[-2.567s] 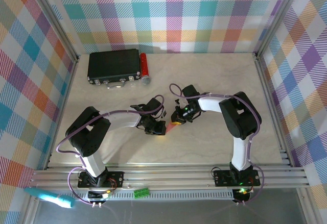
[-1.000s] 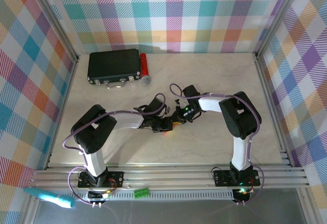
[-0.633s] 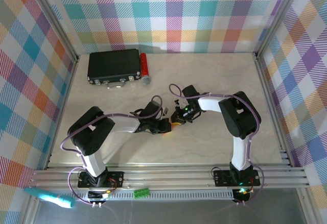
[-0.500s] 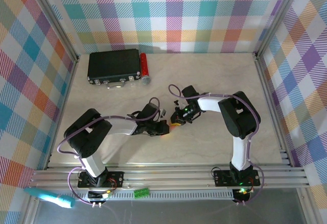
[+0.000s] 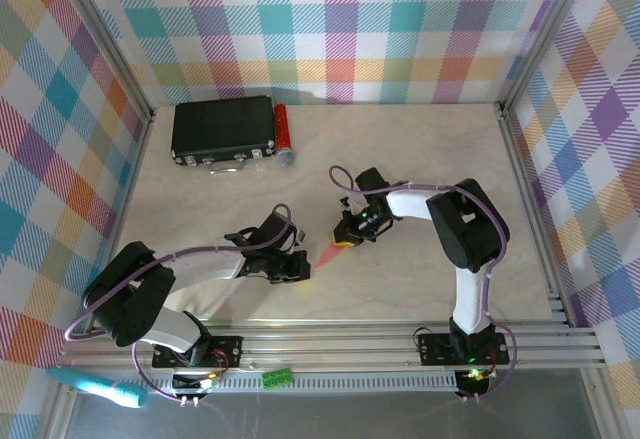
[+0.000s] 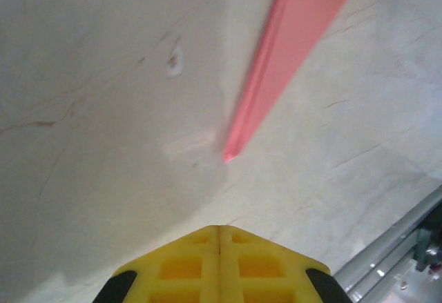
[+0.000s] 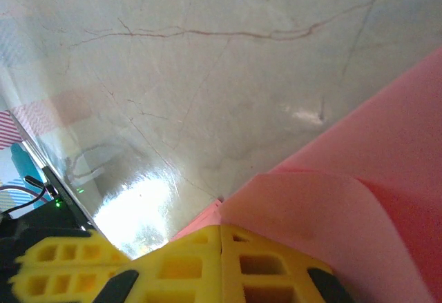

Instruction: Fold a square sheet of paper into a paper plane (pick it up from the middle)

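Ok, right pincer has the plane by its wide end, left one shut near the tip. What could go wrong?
1. The right pincer grips the paper plane at one end alone, its sharp tip low over the table; pushing down could crumple it.
2. The left pincer sits shut just short of that tip; moving toward it could knock the plane loose.

Overhead view looking down on the table (image 5: 420, 289), wrist views close over it, all sharing the paper plane (image 6: 293, 41)
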`<state>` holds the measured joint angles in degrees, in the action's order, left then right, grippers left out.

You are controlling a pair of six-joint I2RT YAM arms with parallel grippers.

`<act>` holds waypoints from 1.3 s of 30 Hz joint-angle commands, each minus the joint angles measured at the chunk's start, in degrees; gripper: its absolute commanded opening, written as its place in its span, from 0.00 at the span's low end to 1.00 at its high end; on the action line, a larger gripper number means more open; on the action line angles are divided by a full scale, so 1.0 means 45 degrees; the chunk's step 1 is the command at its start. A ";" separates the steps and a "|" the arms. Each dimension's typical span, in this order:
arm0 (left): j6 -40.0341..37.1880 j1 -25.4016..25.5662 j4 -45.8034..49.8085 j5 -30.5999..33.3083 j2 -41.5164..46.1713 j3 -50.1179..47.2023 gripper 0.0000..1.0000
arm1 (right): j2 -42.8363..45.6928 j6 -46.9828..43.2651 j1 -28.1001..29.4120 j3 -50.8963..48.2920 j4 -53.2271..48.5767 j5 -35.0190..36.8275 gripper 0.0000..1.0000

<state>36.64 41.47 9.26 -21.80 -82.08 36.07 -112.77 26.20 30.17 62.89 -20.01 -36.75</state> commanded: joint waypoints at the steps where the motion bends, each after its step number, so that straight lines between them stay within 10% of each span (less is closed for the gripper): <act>1: 0.0311 -0.0115 -0.0287 0.0287 0.0102 0.1002 0.00 | -0.0297 0.0199 0.0201 -0.0597 -0.0428 0.1043 0.06; 16: 0.1305 -0.0037 -0.2391 0.0158 -0.3744 0.2687 0.00 | 0.0038 0.0296 0.0267 -0.0363 -0.0060 0.1008 0.06; 39: 0.1825 -0.0017 -0.1415 0.0596 -0.3902 0.1433 0.00 | 0.1474 -0.0297 -0.0472 0.0496 -0.0936 0.3778 0.12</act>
<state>44.36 41.50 -3.42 -20.71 -98.74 44.84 -106.96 25.67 28.71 63.90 -22.06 -22.39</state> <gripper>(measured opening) 0.049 0.122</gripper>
